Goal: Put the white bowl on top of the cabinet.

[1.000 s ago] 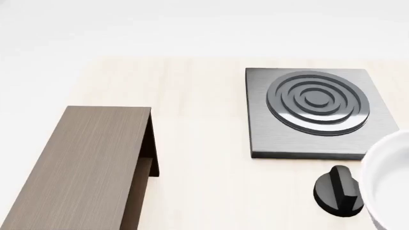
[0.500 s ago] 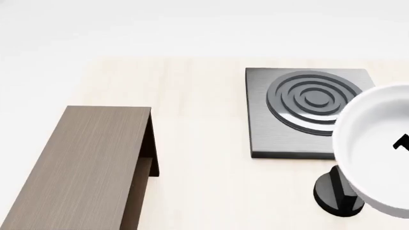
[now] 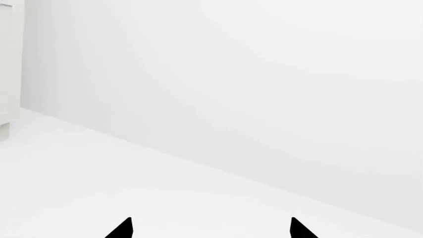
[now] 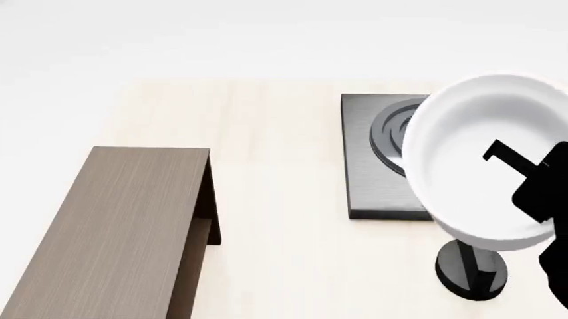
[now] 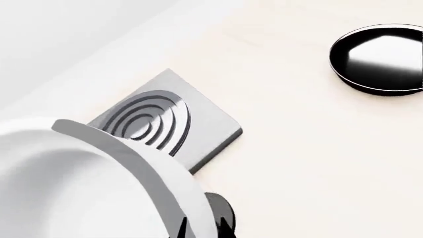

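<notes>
Bowl [image 4: 470,143] higher than a second ago, over stove plate [image 4: 368,159]. Right jaws [image 4: 523,176] pinch its rim: glossy, stiff, breakable, slippery. Left jaws [image 3: 210,229] wide, empty.

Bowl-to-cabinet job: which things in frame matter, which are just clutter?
Job:
- white bowl, lifted over the stove plate
- cabinet, flat top
- right hand, gripping the bowl's rim

Clutter:
- grey stove plate
- black knob on the table
- black frying pan
- left hand, open, holding nothing
</notes>
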Controlling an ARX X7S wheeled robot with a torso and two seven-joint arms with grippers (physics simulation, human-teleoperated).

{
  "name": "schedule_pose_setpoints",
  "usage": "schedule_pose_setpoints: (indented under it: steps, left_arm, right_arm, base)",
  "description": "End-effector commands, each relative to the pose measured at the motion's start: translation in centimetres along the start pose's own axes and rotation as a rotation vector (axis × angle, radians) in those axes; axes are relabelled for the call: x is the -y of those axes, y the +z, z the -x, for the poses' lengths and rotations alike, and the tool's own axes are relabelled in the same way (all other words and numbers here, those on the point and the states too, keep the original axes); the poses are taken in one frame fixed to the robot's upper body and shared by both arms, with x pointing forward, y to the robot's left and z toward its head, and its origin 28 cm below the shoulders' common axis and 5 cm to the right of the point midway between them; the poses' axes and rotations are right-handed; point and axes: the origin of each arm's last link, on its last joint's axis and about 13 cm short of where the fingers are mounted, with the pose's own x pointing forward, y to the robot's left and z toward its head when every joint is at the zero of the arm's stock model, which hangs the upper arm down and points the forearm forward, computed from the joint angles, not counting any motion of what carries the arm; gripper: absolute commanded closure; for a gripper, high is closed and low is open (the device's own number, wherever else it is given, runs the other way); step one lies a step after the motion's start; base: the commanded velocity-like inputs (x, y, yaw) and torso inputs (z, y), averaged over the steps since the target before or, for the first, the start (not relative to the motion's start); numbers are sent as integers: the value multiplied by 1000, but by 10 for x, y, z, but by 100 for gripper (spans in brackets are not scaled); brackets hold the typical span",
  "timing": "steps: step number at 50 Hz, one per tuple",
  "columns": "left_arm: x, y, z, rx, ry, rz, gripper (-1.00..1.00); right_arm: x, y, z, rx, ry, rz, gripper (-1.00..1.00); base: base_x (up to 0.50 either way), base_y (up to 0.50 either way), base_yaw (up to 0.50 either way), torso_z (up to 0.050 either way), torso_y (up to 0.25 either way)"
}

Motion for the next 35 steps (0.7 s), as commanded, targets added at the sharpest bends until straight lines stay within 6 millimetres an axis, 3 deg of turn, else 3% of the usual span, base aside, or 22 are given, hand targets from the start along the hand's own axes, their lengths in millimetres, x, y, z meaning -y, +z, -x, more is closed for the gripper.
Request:
schedule_pose_setpoints:
  steps: [1, 16, 35]
  left_arm:
    - [0, 0, 0, 0, 0, 1, -100]
    - [0, 0, 0, -1, 0, 4, -100]
    - [0, 0, 0, -1, 1, 4, -100]
  right_arm:
    - [-20, 12, 3, 45, 105, 39, 100]
    - [-37, 18, 2, 43, 167, 81, 100]
    - [-77, 23, 3, 35, 245, 196, 100]
  base:
    - [0, 0, 0, 0, 0]
    - [0, 0, 0, 0, 1]
    - [0, 0, 0, 1, 1]
